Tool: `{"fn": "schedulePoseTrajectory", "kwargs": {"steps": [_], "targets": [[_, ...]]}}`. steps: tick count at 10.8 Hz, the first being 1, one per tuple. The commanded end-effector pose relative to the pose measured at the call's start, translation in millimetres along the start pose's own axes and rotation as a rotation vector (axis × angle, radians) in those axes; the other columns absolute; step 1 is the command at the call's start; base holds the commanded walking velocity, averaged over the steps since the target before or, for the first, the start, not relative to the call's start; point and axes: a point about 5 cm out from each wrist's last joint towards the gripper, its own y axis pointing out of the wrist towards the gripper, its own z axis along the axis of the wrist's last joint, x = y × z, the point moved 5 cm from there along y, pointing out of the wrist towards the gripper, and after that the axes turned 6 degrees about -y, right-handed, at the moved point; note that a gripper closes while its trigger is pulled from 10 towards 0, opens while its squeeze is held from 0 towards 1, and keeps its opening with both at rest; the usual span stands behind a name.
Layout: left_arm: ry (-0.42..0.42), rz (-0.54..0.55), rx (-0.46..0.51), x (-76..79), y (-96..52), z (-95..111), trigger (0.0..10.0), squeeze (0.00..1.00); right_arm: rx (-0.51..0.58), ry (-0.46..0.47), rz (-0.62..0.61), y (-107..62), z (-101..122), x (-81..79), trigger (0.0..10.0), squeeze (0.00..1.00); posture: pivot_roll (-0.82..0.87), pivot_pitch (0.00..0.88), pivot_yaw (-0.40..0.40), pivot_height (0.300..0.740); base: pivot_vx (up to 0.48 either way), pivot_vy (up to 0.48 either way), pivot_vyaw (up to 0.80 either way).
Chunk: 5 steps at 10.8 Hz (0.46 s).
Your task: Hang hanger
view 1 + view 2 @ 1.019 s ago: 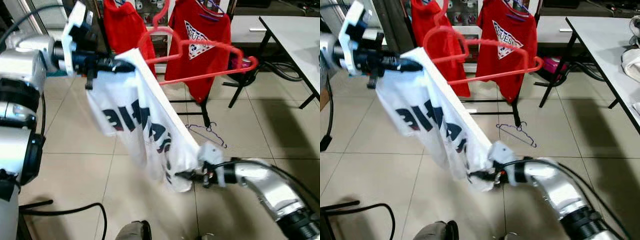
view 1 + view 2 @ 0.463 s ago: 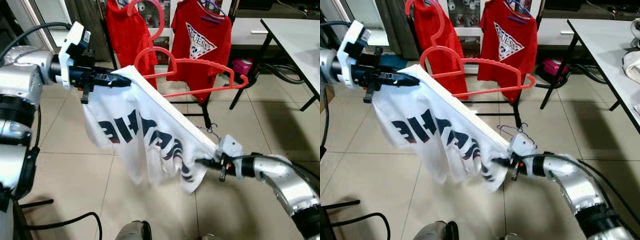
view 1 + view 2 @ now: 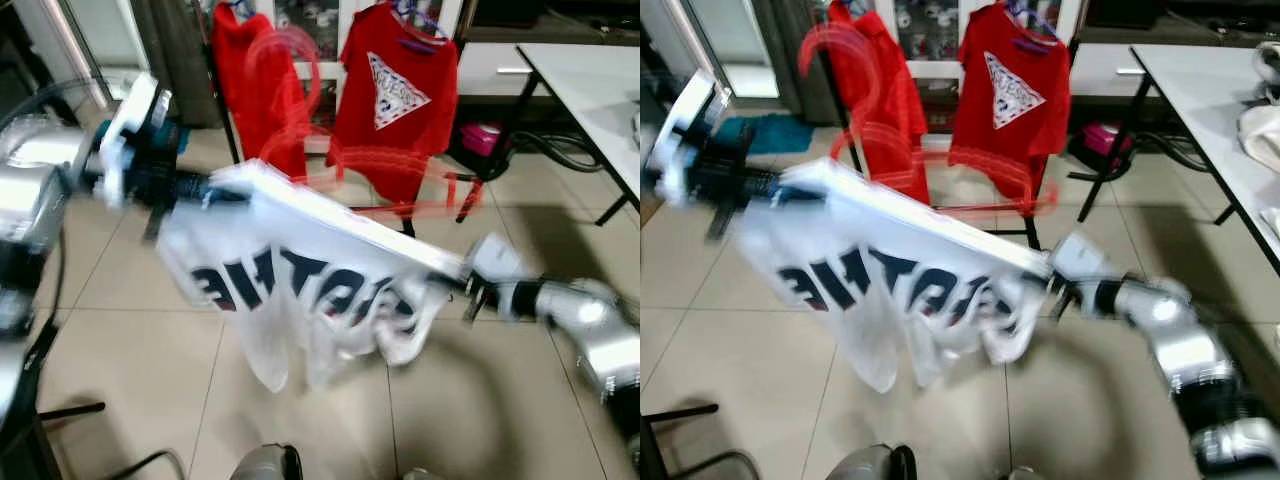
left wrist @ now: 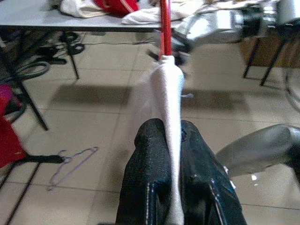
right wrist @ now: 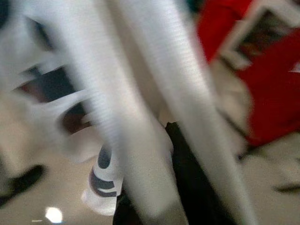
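Hanger (image 3: 390,170), red inside the white shirt (image 3: 300,290), needs level carrying to the rack: left gripper (image 4: 171,154) pinches one shoulder, right gripper (image 3: 468,287) grips the other.

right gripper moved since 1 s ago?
Yes. The right gripper swung outward, staying at about the same height.

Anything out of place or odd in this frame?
A thin purple wire hanger lies on the tiled floor instead of hanging on the rack. The white printed T-shirt is stretched between the left gripper and the right gripper, its lettering mirrored.
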Motion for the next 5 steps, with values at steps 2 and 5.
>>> {"fn": "schedulePoseTrajectory", "kwargs": {"steps": [2, 5], "targets": [[0.0, -0.002, -0.026, 13.4, -13.3, 2.7, 0.0, 0.0, -0.128, 0.033, -0.122, -19.8, -31.6, 26.3, 0.0, 0.0, -0.08, 0.005, 0.051, 0.74, 0.0, 0.0, 0.0], [-0.055, -0.046, -0.132, 28.0, -4.8, -32.7, 0.0, 0.0, -0.127, -0.018, -0.194, -27.1, -21.6, 55.2, 0.0, 0.0, -0.09, 0.008, 0.041, 0.74, 0.0, 0.0, 0.0]]}}
